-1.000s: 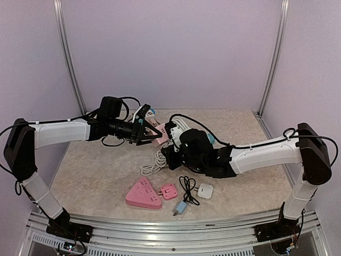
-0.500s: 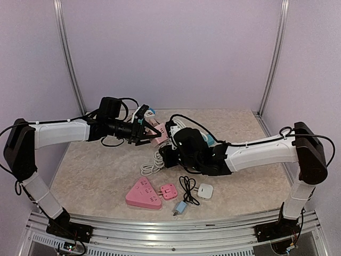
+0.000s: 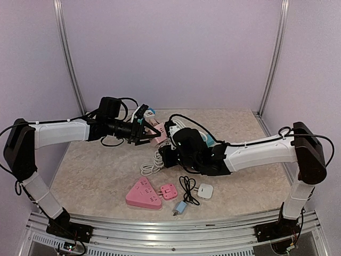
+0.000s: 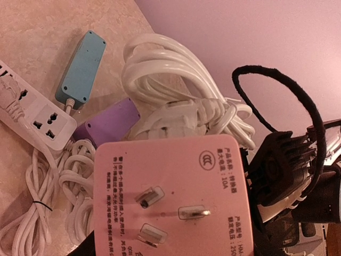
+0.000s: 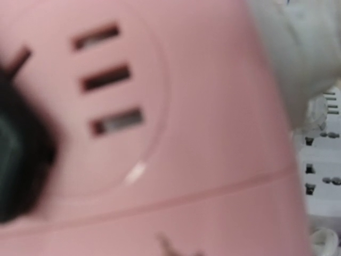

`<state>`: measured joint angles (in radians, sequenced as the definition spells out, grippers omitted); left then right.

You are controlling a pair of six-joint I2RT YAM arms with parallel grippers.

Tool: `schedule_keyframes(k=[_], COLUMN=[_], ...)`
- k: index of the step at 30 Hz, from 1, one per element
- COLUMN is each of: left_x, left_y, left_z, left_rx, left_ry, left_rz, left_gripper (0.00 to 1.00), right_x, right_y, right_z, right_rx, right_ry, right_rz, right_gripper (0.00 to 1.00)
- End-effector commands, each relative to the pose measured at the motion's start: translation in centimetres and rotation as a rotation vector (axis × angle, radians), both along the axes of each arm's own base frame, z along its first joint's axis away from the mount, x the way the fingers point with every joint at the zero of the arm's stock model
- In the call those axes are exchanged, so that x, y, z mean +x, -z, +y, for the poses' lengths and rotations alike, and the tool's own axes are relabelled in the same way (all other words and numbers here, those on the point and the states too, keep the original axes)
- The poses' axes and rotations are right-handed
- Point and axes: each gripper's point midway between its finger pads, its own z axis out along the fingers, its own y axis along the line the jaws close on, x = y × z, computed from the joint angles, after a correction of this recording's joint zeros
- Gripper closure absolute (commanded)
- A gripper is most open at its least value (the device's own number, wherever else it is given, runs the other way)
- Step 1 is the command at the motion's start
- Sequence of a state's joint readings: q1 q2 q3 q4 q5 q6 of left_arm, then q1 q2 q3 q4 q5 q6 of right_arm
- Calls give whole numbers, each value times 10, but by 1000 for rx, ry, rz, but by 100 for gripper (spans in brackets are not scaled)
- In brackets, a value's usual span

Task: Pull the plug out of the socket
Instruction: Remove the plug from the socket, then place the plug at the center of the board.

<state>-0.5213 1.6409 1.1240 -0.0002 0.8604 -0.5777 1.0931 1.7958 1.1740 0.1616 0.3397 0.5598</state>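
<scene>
Pink socket, clamped in the half-spread left gripper; white plug at its 12 o'clock edge in the left wrist view, nearest the right gripper, which is nearly closed, its hold unclear.

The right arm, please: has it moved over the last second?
Yes. The right arm has edged left, toward the pink adapter, judged against the white charger, which lies still.
</scene>
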Motion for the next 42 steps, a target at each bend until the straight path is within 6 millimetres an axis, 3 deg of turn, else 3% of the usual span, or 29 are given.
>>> schedule_keyframes(k=[1,13,26,32,35,42], left_x=[34,34,34,35,36,35], left_y=[-35,-36,-37,-40,-42,-50], left_z=[27,26,26,29,31,33], left_rx=[-25,-28,-29,-29,-30,-42], left_ry=[-105,-89,-90,-97,-103,-105], left_rz=[-199,-196,-200,-209,-215,-249], left_gripper=[90,90,91,91,91,91], right_x=[14,-4,-4,-19,-32,-43], right_y=[-12,-12,-19,-28,-16,19], right_z=[-27,-30,-24,-26,-26,-34], right_rx=[-39,-176,-122,-154,-189,-167], right_ry=[96,-89,-82,-182,-256,-255], right_rz=[-64,-178,-178,-189,-143,-39], right_gripper=[100,100,100,100,100,100])
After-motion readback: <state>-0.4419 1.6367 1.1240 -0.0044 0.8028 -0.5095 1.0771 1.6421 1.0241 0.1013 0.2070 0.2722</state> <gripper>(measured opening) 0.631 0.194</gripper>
